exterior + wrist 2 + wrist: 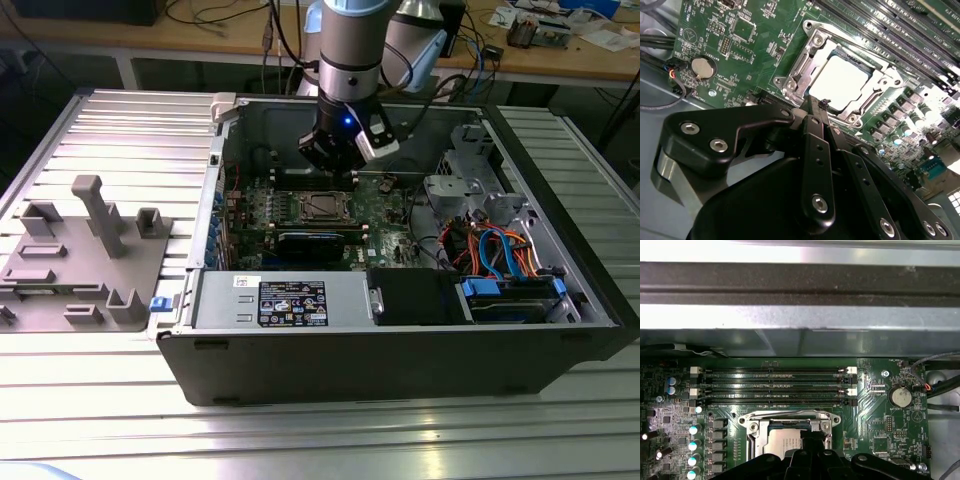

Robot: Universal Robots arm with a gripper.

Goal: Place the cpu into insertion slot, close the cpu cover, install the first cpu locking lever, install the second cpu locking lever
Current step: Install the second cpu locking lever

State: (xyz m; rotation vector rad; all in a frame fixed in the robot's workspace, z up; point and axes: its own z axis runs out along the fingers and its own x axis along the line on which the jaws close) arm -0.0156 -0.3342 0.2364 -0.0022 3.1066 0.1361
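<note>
- We are seeing the cpu (840,82) sitting in the insertion slot (322,206), framed by the cpu cover (799,67).
- We are hovering the pincer (824,102) over its edge, fingers pressed together, gripping nothing.

The arm (350,60) reaches straight down, its black tool (817,107) with fingers closed together.

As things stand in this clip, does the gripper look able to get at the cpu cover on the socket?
Probably yes. The gripper hangs right at the edge of the cpu cover, which lies flat around the cpu. The case is open on top, and nothing sits between the fingertips and the frame.
</note>
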